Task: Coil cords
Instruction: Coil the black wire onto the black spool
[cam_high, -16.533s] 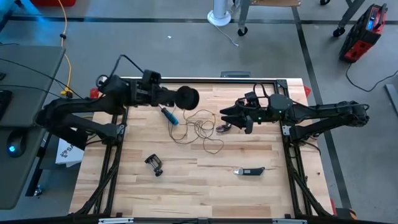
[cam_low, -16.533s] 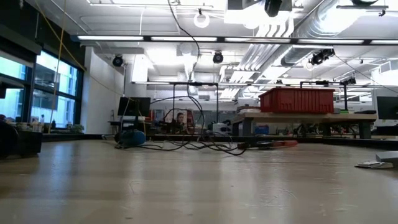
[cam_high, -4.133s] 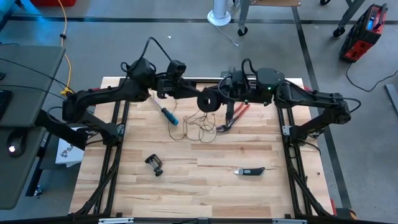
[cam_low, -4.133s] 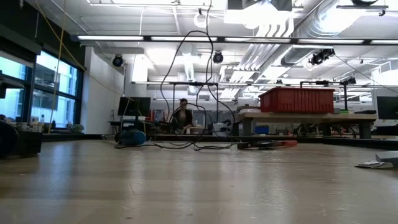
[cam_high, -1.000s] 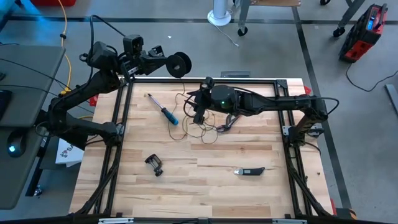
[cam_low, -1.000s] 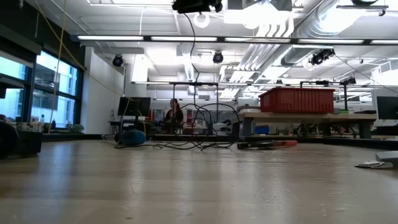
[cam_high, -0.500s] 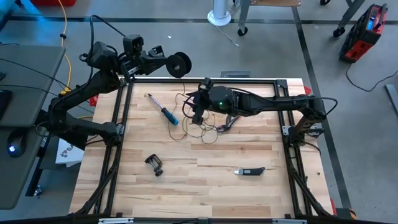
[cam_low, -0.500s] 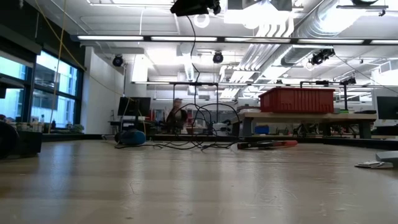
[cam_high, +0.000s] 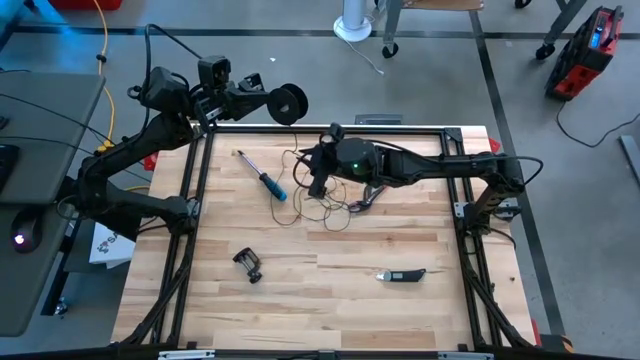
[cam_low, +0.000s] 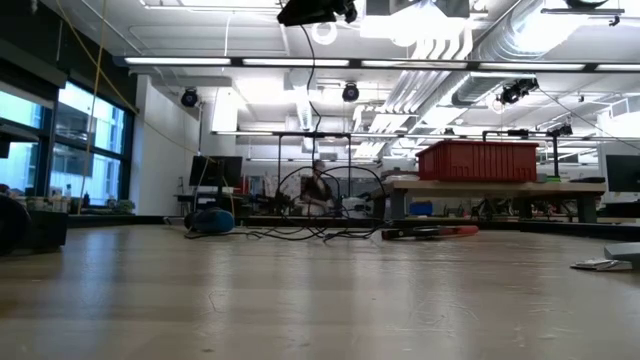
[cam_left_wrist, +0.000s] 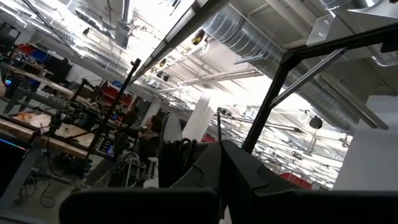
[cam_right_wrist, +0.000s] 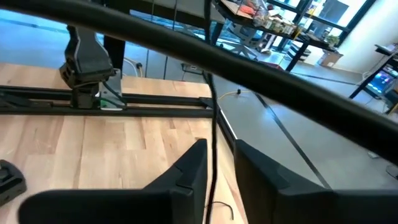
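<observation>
Wood table (cam_high: 400, 300): most cord (cam_high: 322, 208) loose. Left gripper (cam_high: 262, 98) clamped on reel (cam_high: 290, 103), raised. Right gripper (cam_high: 318, 185) narrow around cord; hold unclear. Coiling barely begun.

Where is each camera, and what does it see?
High: above, looking down at the wooden table; both arms, left gripper holding the small round black reel.
Low: tabletop height, facing the room.
Left wrist: faces the ceiling past its fingers.
Right wrist: faces along the table; thin dark cord between fingers of right gripper.
Shared: high and right wrist show the cord.
</observation>
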